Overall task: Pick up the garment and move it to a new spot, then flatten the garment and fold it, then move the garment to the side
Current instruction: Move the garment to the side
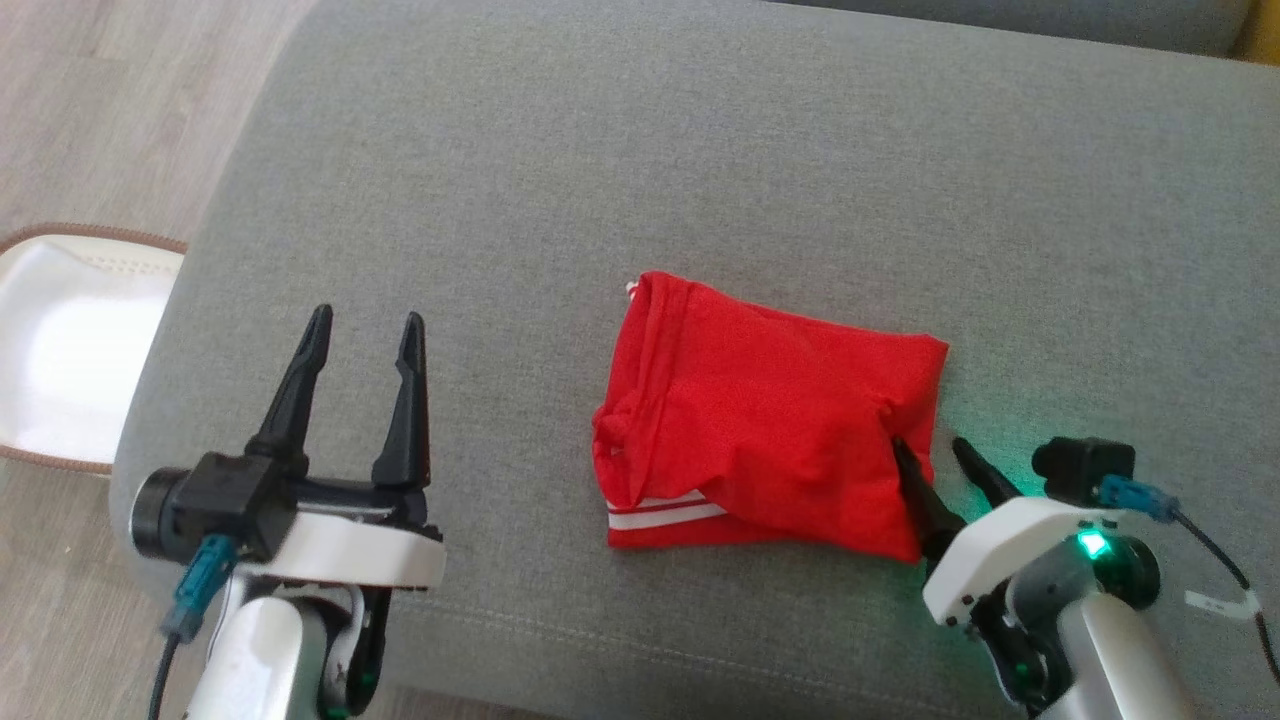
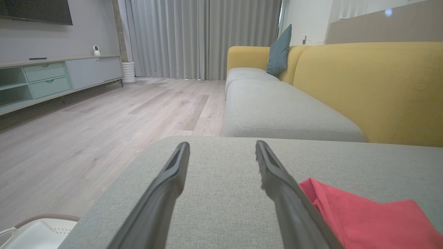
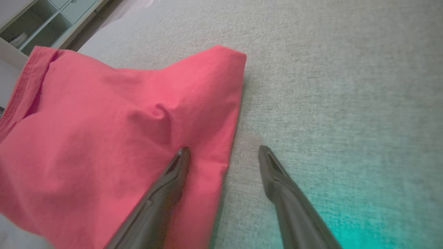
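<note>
Garment (image 1: 765,420): one, red, folded

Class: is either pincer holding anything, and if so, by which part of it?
Nothing is held. The right pincer stands open astride the edge of the red garment, one finger on the cloth; the left pincer is open above the grey cushion.

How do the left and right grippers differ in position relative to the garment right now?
The left gripper sits over bare grey cushion, apart from the red garment; the right gripper straddles the garment's right edge, one finger over cloth, one over cushion. The left points roughly up the head view; the right leans toward upper left. Both are open, holding nothing.
</note>
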{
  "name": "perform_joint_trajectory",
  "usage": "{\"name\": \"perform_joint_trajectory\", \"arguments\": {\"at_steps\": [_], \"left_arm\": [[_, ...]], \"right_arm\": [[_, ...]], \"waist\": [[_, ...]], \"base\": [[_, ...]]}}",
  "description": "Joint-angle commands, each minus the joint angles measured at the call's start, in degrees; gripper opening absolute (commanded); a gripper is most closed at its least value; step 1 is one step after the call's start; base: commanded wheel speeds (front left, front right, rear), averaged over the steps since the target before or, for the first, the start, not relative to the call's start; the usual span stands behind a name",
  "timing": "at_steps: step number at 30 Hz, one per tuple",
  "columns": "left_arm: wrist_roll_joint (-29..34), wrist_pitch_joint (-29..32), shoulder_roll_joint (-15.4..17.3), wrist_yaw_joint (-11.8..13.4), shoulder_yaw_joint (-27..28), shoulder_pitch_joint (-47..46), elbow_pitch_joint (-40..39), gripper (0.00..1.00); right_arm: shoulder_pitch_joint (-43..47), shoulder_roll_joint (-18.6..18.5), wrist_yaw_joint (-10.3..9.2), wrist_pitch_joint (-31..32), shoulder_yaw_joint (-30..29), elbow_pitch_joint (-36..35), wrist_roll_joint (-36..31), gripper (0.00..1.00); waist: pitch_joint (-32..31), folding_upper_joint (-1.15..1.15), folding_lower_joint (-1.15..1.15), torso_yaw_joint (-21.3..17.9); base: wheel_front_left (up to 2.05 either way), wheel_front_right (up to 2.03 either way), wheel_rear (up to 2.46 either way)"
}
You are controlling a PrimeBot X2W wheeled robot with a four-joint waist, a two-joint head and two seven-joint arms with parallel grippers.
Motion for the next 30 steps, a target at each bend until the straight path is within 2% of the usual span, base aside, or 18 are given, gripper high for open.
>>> {"name": "perform_joint_trajectory", "arguments": {"at_steps": [1,2,3,13,19,24,30], "left_arm": [[0.81,-0.68,0.23,-0.48,2.43,-1.95,-2.09,1.0],[0.91,-0.68,0.1,-0.62,2.59,-1.97,-2.06,1.0],[1.01,-0.68,0.01,-0.79,2.74,-2.01,-1.98,1.0],[2.09,-0.68,-0.72,-2.14,3.84,-1.81,-1.31,1.0],[2.47,-0.69,-1.11,-2.8,4.04,-1.17,-1.07,1.0],[2.67,-0.69,-1.06,-2.76,5.02,-0.72,-2.01,1.0],[3.09,-0.69,-0.95,-3.46,5.49,-0.87,-3.49,1.0]], "right_arm": [[-1.41,0.09,-0.04,1.16,2.56,0.19,0.65,0.51],[-1.48,0.1,-0.04,1.47,3.05,0.46,0.98,0.13],[-1.6,0.1,-0.04,1.56,3.39,0.59,1.11,0.0],[-1.08,-0.06,-0.04,1.68,3.95,-2.23,1.94,0.0],[-0.16,-2.18,-0.04,1.85,3.0,-5.94,-0.39,0.0],[0.26,-3.75,-0.04,3.52,2.48,-8.68,-1.37,0.0],[-1.01,-6.86,-0.04,5.62,1.68,-12.43,-2.44,0.0]], "waist": [[0.12,0.0,0.0,-0.19],[0.18,0.0,0.0,-0.32],[0.2,0.0,0.0,-0.45],[-0.53,0.0,0.0,-1.73],[-1.1,0.0,0.0,-3.36],[-0.58,0.0,0.0,-6.52],[1.03,0.0,0.0,-13.69]], "base": [[0.0,0.0,0.0],[0.0,0.0,0.0],[0.0,0.0,0.0],[0.0,0.0,0.0],[0.0,0.0,0.0],[0.0,0.0,0.0],[0.0,0.0,0.0]]}}
